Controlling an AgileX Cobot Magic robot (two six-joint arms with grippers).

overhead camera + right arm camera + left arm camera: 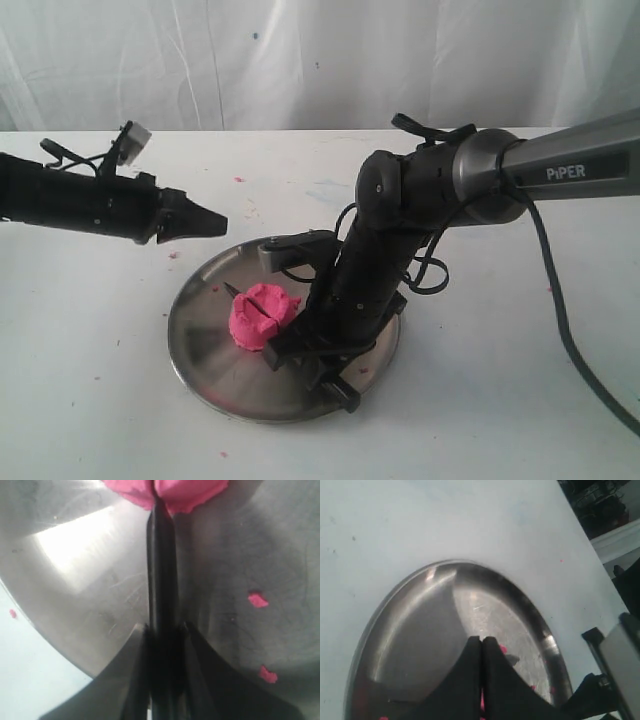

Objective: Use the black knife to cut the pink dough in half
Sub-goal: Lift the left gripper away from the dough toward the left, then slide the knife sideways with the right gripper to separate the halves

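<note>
Pink dough (262,318), likely soft and sticky, sits mid steel plate (200,345) with the stiff black knife (161,570) in its groove, right jaws clamping the knife's rear, left jaws closed empty nearby.

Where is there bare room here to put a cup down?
Bare table lies in front of the steel plate and behind it, toward the backdrop. The plate is crowded: the right gripper holds the black knife in the pink dough, and the left gripper hovers above it.
</note>
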